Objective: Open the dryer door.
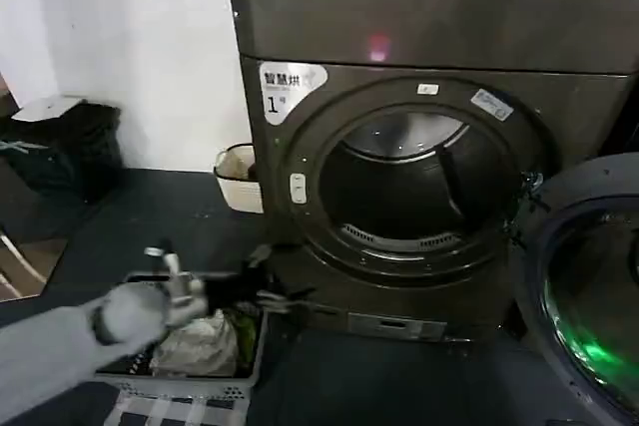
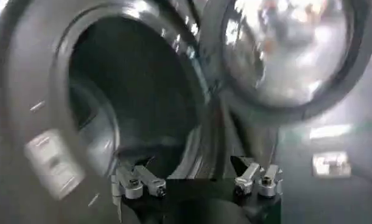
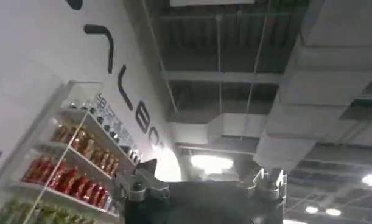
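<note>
The dryer door (image 1: 589, 296) hangs swung wide at the dryer (image 1: 419, 147)'s right. My left gripper (image 2: 198, 182), jaws spread and empty, risks snagging the laundry basket (image 1: 190, 371) below.

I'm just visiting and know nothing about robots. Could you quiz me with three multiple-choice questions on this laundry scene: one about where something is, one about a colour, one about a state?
1. Where does the basket of laundry sit?
A. On top of the dryer
B. On the floor to the left of the dryer's front
C. Inside the drum

2. What colour is the small light on the dryer top panel?
A. Pink
B. Blue
C. Yellow

3. What state is the dryer door in?
A. Shut tight
B. Removed and lying flat on the floor
C. Swung open to the right

Answers: 1 B, it stands low beside the left gripper. 2 A, a pink glow shows above the opening. 3 C, the drum opening is exposed.
</note>
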Available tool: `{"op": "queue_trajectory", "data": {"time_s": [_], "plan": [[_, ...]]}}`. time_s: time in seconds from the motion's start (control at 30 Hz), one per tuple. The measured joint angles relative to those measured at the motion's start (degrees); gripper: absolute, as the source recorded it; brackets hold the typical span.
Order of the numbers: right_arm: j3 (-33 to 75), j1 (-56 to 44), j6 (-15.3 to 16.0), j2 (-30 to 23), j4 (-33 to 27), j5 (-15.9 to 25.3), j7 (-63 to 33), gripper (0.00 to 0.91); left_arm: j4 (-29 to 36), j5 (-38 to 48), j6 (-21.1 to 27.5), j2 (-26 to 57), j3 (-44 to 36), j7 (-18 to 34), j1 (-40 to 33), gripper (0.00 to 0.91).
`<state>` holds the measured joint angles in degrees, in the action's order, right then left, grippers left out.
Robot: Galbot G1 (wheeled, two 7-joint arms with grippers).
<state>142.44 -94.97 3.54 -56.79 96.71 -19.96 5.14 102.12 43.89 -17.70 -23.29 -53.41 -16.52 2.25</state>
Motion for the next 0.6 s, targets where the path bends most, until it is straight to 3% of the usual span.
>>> {"op": "queue_trajectory", "data": {"time_s": [0.33,0.6], "plan": [[2.4,0.1,-2.1,1.3,-2.0,2.4,-0.6,0.907,-3.3,-12.8,5.1,11.1,-4.5,-10.5,-7.0,0.907],[1.2,0.9,-2.3,1.3,-2.4,2.3,-0.3,0.907,-6.8,-22.0,4.7,16.2,-3.9,-17.1,-7.6,0.907]]}}
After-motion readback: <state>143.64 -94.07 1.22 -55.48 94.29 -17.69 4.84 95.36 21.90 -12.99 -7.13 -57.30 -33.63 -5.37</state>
